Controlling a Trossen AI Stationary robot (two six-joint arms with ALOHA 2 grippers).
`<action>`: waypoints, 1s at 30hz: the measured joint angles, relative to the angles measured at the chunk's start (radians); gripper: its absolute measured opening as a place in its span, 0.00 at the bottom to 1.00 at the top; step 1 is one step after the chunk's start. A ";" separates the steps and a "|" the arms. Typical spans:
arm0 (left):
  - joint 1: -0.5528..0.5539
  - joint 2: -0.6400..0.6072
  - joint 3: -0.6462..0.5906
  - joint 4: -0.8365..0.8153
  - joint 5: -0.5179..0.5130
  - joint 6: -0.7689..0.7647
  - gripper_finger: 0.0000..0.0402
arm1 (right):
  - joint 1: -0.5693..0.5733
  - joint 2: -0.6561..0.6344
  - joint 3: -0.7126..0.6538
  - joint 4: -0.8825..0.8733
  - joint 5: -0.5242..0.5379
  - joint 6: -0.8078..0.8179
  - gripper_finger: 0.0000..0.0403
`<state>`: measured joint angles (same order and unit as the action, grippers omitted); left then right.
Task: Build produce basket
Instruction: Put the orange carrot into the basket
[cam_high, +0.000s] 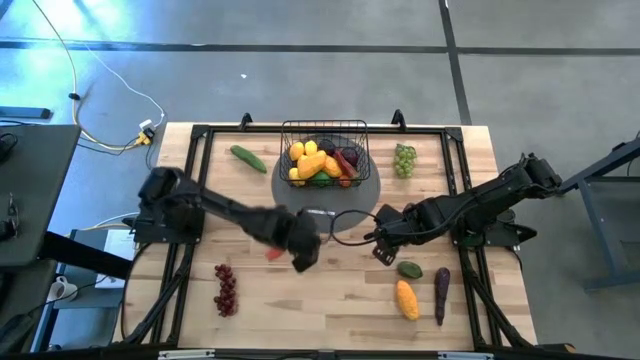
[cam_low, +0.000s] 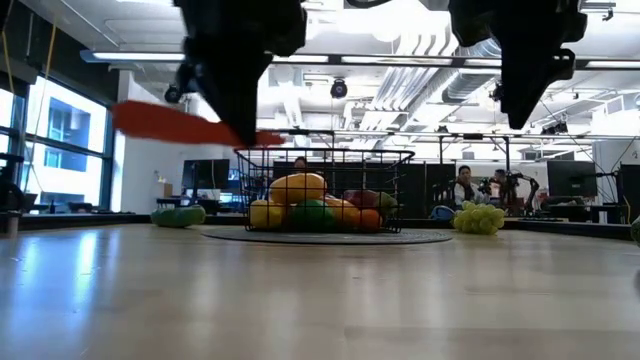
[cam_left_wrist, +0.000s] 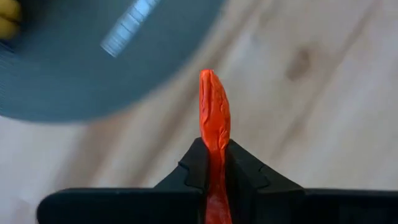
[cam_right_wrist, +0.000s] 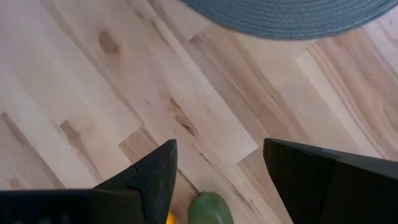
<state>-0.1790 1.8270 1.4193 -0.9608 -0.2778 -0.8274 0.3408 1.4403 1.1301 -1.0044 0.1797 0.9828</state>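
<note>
The black wire basket (cam_high: 323, 150) stands on a grey round mat (cam_high: 330, 195) at the table's far middle and holds lemons, mangoes and other produce (cam_low: 300, 205). My left gripper (cam_high: 297, 255) is above the table's middle, near the mat's near edge, shut on a red chili (cam_low: 165, 123). My right gripper (cam_high: 383, 243) hangs open and empty to the right of it, above bare wood. Just on its near side a small green fruit (cam_right_wrist: 210, 208) lies on the table. My left gripper pinches the red chili between its two fingers (cam_left_wrist: 196, 163), partway along its length (cam_left_wrist: 215, 146). One end sticks out past the fingertips (cam_left_wrist: 211, 81). In the low view the chili hangs roughly level, clear of the table, reaching out to one side of the gripper.
On the table lie a cucumber (cam_high: 248, 157) at the far left, green grapes (cam_high: 403, 158) at the far right and red grapes (cam_high: 226, 288) at the near left. An orange mango (cam_high: 405, 298) and a purple eggplant (cam_high: 441, 293) lie at the near right. People sit in the room behind (cam_low: 462, 185).
</note>
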 joint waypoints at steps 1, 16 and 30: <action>0.023 -0.015 0.000 -0.007 -0.011 0.032 0.04 | 0.000 0.000 0.000 0.001 0.008 0.012 0.55; 0.444 -0.208 0.001 0.225 -0.001 0.629 0.04 | -0.028 0.000 0.000 0.036 0.126 0.260 0.55; 0.664 -0.221 0.002 0.654 0.261 1.127 0.04 | -0.094 0.000 0.000 0.037 0.146 0.405 0.55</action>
<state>0.4851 1.6062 1.4208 -0.3063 -0.0171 0.2994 0.2469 1.4403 1.1301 -0.9672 0.3259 1.3881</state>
